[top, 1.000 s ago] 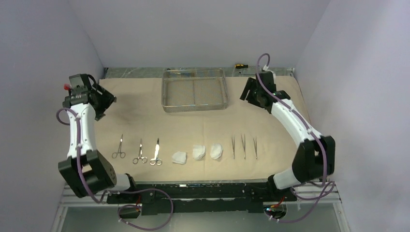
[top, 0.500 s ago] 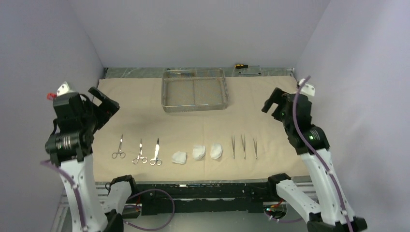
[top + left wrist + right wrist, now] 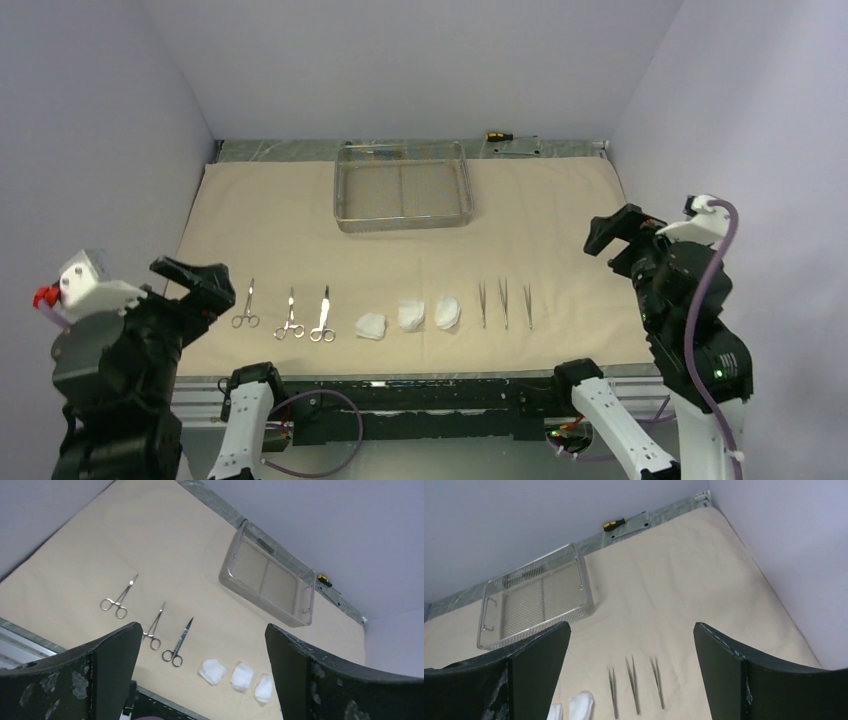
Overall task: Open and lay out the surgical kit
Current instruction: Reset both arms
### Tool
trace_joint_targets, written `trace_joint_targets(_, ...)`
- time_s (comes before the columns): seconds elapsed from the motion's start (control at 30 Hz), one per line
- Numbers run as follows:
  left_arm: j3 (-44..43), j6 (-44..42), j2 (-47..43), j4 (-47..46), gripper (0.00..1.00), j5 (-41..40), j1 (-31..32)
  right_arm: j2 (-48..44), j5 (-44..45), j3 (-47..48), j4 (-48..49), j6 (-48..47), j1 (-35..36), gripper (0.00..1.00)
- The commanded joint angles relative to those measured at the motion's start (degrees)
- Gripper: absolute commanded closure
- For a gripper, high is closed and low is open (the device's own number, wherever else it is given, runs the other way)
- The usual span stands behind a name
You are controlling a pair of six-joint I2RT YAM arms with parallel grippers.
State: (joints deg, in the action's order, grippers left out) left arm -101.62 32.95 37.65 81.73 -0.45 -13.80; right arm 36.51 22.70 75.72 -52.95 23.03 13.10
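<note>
At the near left corner, the left gripper (image 3: pixel 198 283) hangs above the cloth (image 3: pixel 560 220), fingers wide apart and holding nothing. The cloth lies spread flat over the table. Along its near side sit two clamps (image 3: pixel 290 313) and a pair of scissors in a row, then three gauze pads (image 3: pixel 411 316), then three tweezers (image 3: pixel 504 303), each group apart from the next. The tray (image 3: pixel 403 226) stands empty at the back middle. At the right, the right gripper (image 3: pixel 618 228) hangs with fingers apart, empty too. The layout looks finished; I judge nothing is left to place.
</note>
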Motion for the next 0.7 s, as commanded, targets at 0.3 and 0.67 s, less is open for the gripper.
trace_joint_targets(0.3,-9.24,-8.25,-1.66,10.29,0.00,-4.39,-0.08,-4.47,4.57,12.47,-6.00,-6.39,-0.19,0.01)
trace_joint_targets(0.67,-10.04,-9.51,-1.53,11.42,0.00,-1.00,-0.17,-7.49,3.84,13.15,-10.14,-4.69,-0.18,0.01)
